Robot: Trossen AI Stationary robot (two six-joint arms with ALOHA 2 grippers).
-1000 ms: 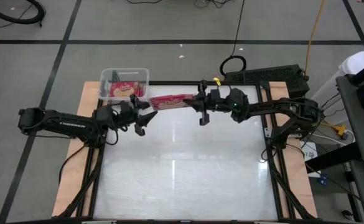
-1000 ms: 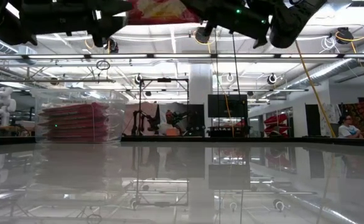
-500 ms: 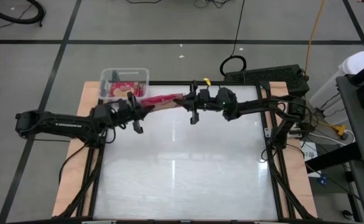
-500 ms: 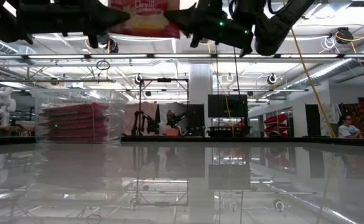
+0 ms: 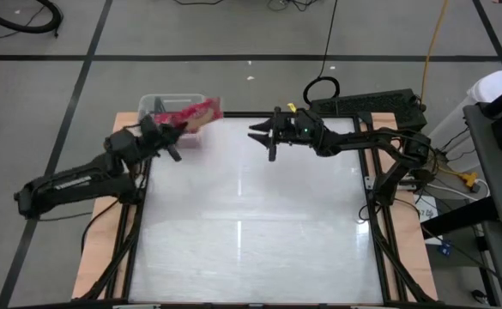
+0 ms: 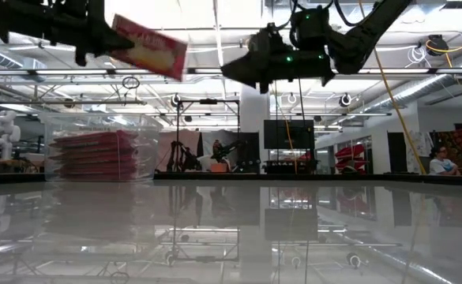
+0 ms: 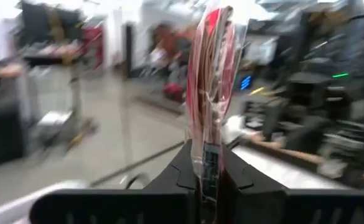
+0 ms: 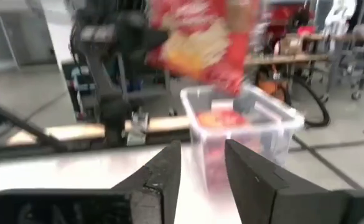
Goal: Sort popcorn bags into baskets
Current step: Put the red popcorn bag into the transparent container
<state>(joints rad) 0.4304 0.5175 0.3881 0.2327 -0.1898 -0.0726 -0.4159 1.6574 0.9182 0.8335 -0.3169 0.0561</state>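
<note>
Glossy and white, the worktop (image 5: 251, 215) sits in a black frame on a grey floor crossed by dark tape lines, with a workshop of racks and ceiling lights behind it in the low view. At its far left corner stands the clear plastic basket (image 5: 148, 107), with red popcorn bags (image 6: 95, 156) stacked flat inside.

Over that corner the left pincer (image 5: 175, 130) is clenched on the end of one more popcorn bag (image 5: 197, 112), which is held in the air just above the basket's near right rim. The left wrist view shows the bag (image 7: 210, 93) edge-on, upright between the two fingers (image 7: 180, 171). In the low view it hangs tilted, well above the stacked packets.

Along the far edge near the middle, the right pincer (image 5: 257, 133) hovers apart from the bag, pointing toward it, its fingers (image 8: 164, 171) parted with nothing between them.
</note>
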